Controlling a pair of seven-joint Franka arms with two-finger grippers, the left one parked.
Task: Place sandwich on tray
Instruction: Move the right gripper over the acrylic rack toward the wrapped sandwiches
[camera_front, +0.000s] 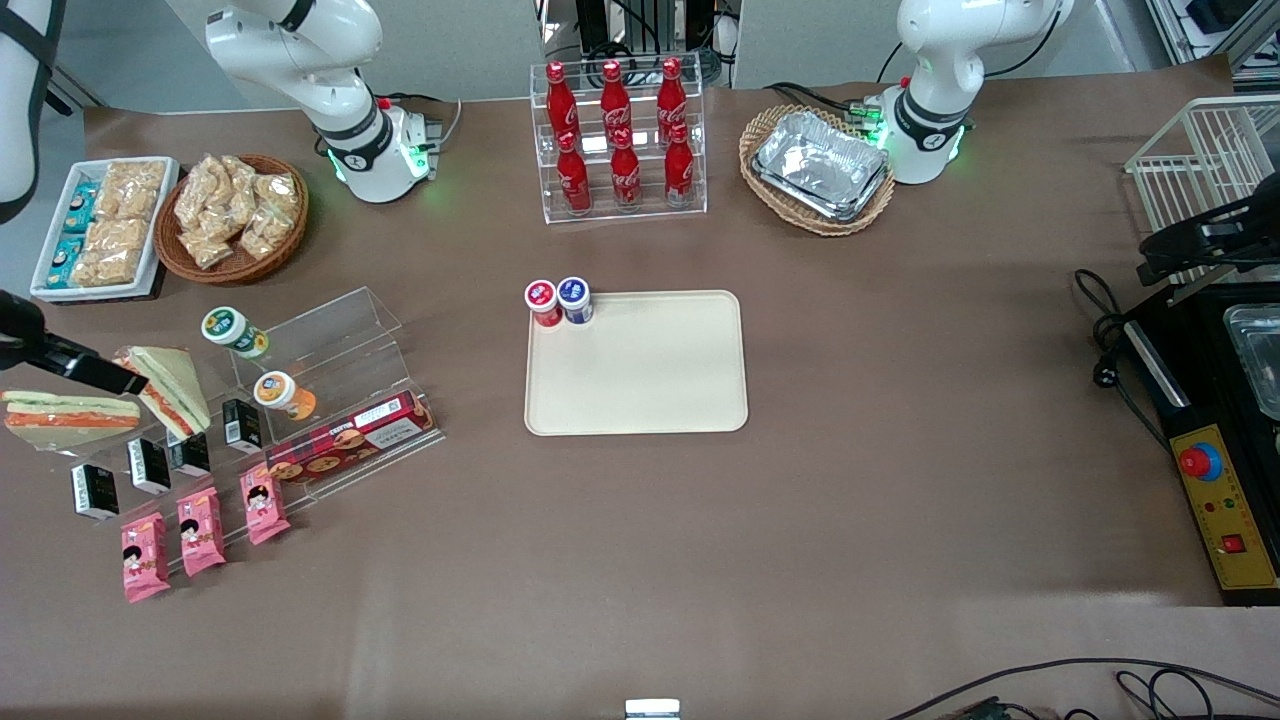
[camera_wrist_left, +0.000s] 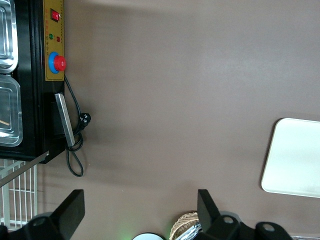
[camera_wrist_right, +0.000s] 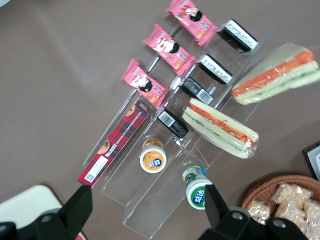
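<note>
Gripper hovering with jaws released above 2 sandwiches.
Risk: the sandwich is lying just beside its twin; it could be grabbing the wrong wedge, well apart from the tray.

A small, clear-wrapped triangular sandwich of white bread with orange-red and green filling is seen lying tilted, toward the working arm's end of the table. A large, flat cream-beige plastic tray with rounded corners is set well apart, at the sandwich's 3 o'clock in the front view. The gripper is held above the sandwich, fingers spread.
</note>
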